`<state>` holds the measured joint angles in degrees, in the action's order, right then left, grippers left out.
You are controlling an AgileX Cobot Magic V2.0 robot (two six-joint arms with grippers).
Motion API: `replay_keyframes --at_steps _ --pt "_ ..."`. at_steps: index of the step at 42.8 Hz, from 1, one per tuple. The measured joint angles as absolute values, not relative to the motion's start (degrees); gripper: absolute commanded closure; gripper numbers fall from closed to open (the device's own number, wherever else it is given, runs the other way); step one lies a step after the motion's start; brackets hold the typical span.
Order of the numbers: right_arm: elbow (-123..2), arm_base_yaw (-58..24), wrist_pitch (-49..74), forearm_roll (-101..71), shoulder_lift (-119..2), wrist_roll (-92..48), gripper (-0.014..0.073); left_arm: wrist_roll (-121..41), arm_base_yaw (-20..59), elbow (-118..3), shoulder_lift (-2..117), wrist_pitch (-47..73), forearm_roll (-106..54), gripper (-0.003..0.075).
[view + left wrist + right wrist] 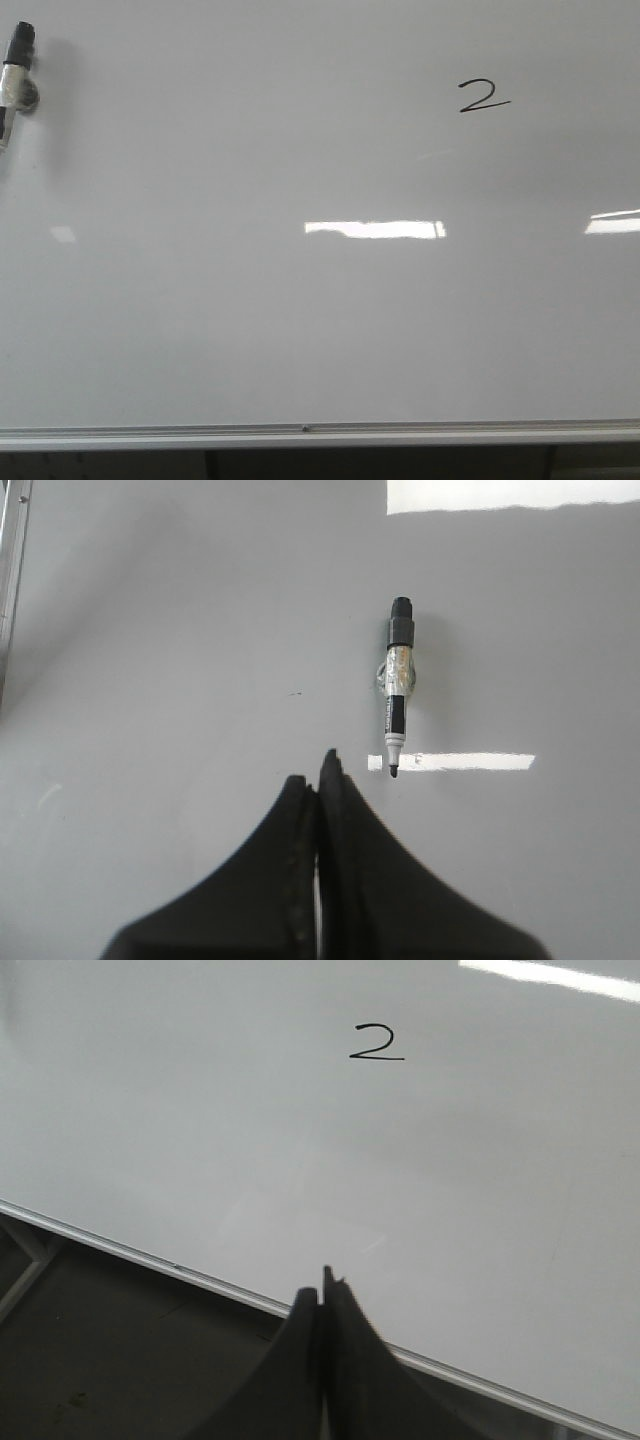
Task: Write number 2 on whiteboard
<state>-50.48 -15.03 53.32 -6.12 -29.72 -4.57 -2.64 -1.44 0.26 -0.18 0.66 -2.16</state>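
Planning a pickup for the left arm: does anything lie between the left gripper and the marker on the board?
Nothing visible does. In the left wrist view, only bare whiteboard separates the left gripper, its jaws closed and empty, from the marker, which lies uncapped with its tip toward the gripper.

Even bright light; rectangular glare on whiteboard [200, 330]; images soft.

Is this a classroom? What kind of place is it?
Maybe a classroom or a lab; the pictures can't settle it. There is a big whiteboard with a handwritten number 2 on it, and a marker pen lying on the board.
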Motion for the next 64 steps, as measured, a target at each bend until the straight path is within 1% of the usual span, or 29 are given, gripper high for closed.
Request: replay_keyframes --at_steps 7,11,20,27,36,46,64 --pt "-49.4 -14.4 52.4 -6.1 -28.1 -4.6 0.0612 -2.6 -1.4 0.3 -0.2 0.7 -2.2 0.0741" --pt "-46.0 -12.0 48.7 -5.9 -24.6 -4.6 0.0612 -2.6 -1.4 0.3 -0.2 0.7 -2.2 0.0741" --pt "-31.0 -6.2 32.0 -5.7 -15.2 -4.6 0.0612 -2.6 -1.4 0.3 -0.2 0.7 -2.2 0.0741" --pt "-18.7 -5.3 20.5 -5.7 -8.7 -4.6 0.0612 -2.6 -1.4 0.3 -0.2 0.7 -2.2 0.0741" --pt "-7.0 -4.8 9.9 -5.7 -2.1 -4.6 0.0612 -2.6 -1.4 0.3 -0.2 0.7 -2.2 0.0741" --pt "1.0 -3.3 4.5 -5.7 0.5 -4.6 0.0612 -2.6 -1.4 0.3 -0.2 0.7 -2.2 0.0741" --pt "1.5 -3.2 3.5 -5.7 0.6 -4.6 0.0612 -2.6 -1.4 0.3 -0.2 0.5 -2.2 0.0741"
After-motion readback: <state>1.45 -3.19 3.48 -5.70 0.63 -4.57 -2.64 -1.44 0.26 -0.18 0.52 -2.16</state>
